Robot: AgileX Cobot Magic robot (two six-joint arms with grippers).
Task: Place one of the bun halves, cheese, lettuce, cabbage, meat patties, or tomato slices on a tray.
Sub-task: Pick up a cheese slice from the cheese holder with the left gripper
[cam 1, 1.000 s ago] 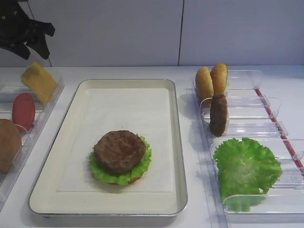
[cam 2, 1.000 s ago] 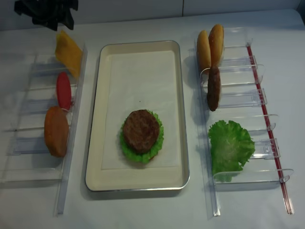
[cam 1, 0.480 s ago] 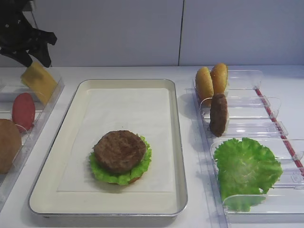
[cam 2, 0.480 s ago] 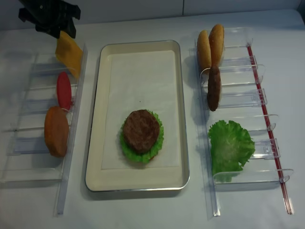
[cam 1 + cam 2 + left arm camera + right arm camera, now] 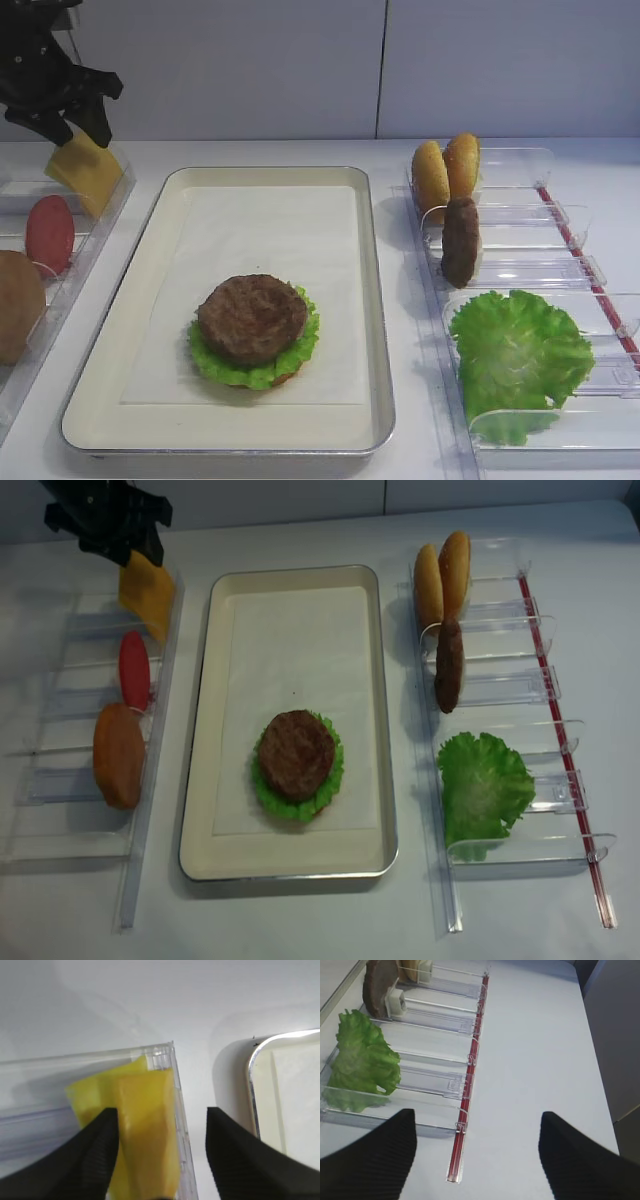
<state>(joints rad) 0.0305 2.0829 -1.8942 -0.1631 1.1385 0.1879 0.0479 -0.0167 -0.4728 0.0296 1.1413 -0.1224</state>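
The orange-yellow cheese [image 5: 145, 1110] stands slanted in the far slot of the left clear rack [image 5: 160, 680]. My left gripper [image 5: 162, 1160] is open over the cheese's top edge [image 5: 85, 170]. One finger [image 5: 95, 1155] is against the slice and the other is outside the rack wall. The silver tray [image 5: 370, 250] holds a meat patty [image 5: 252, 317] on lettuce [image 5: 300, 352]. My right gripper [image 5: 475, 1160] hangs open and empty over bare table. No cabbage is in view.
The left rack also holds a tomato slice [image 5: 48, 232] and a brown bun [image 5: 15, 305]. The right rack [image 5: 560, 270] holds two bun halves [image 5: 447, 170], a patty [image 5: 461, 240] and lettuce [image 5: 520, 355]. A red strip [image 5: 470, 1085] edges the right rack.
My left gripper has come down and slightly right onto the top of the cheese. Everything else is unmoved.
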